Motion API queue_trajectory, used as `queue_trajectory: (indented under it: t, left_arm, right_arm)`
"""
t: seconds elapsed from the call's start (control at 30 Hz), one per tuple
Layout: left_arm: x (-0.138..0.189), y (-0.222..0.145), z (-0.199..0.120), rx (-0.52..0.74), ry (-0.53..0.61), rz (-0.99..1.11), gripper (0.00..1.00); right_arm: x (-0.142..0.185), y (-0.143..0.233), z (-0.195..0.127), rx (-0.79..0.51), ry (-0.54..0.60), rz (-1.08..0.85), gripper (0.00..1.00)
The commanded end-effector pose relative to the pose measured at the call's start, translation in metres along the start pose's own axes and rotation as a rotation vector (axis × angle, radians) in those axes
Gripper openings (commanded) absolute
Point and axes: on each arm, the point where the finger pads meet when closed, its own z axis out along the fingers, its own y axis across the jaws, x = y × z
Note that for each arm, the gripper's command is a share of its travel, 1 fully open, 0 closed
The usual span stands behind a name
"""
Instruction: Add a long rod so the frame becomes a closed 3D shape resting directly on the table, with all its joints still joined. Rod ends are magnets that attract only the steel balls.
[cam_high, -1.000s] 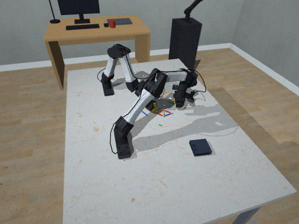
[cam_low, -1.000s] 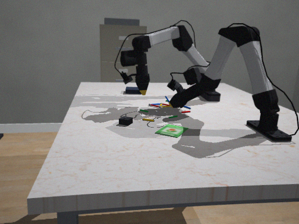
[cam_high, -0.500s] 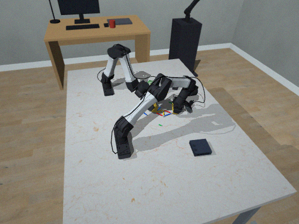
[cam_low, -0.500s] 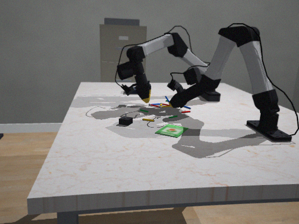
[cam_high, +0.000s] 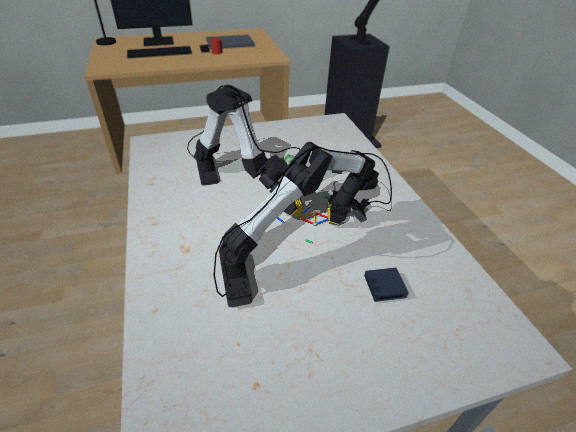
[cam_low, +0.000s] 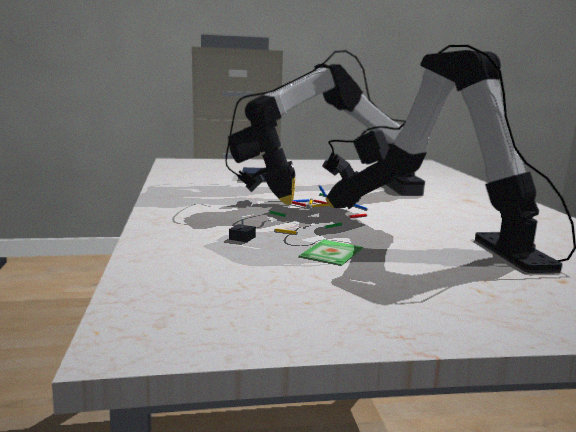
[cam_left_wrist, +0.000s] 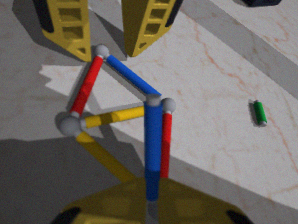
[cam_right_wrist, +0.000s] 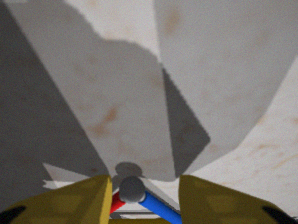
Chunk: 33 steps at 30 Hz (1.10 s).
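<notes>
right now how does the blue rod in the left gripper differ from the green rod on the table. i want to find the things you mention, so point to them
The blue rod (cam_high: 306, 210) (cam_low: 323, 190) (cam_left_wrist: 153, 140) is gripped and slants upward; the green rod (cam_high: 309, 241) (cam_low: 321, 195) (cam_left_wrist: 260, 113) lies flat and loose.
The blue rod is beside the frame's joints, the green rod apart from them.
Both are straight and thin.

The right gripper (cam_high: 333, 219) (cam_low: 290, 199) (cam_left_wrist: 109, 57) (cam_right_wrist: 145, 184) (fingers parted) has descended to a steel ball (cam_left_wrist: 102, 50) (cam_right_wrist: 132, 189).
</notes>
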Motion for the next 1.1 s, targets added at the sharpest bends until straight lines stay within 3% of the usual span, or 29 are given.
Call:
queue_trajectory:
  t: [0.0, 0.07, 0.3, 1.07]
  left_arm:
    - [-0.026, -0.012, -0.002, 0.032, -0.098, -0.003, 0.0]
    - [-0.026, -0.012, -0.002, 0.032, -0.098, -0.003, 0.0]
    - [-0.026, -0.012, -0.002, 0.032, -0.098, -0.003, 0.0]
    - [-0.027, -0.009, -0.002, 0.026, -0.098, -0.006, 0.0]
  right_arm:
    - [0.0, 0.013, 0.007, -0.018, 0.0, -0.001, 0.36]
    - [0.0, 0.015, -0.004, -0.039, -0.029, -0.009, 0.21]
    - [-0.001, 0.009, -0.006, -0.03, -0.037, -0.012, 0.02]
    - [0.025, 0.013, -0.037, -0.054, -0.019, -0.014, 0.0]
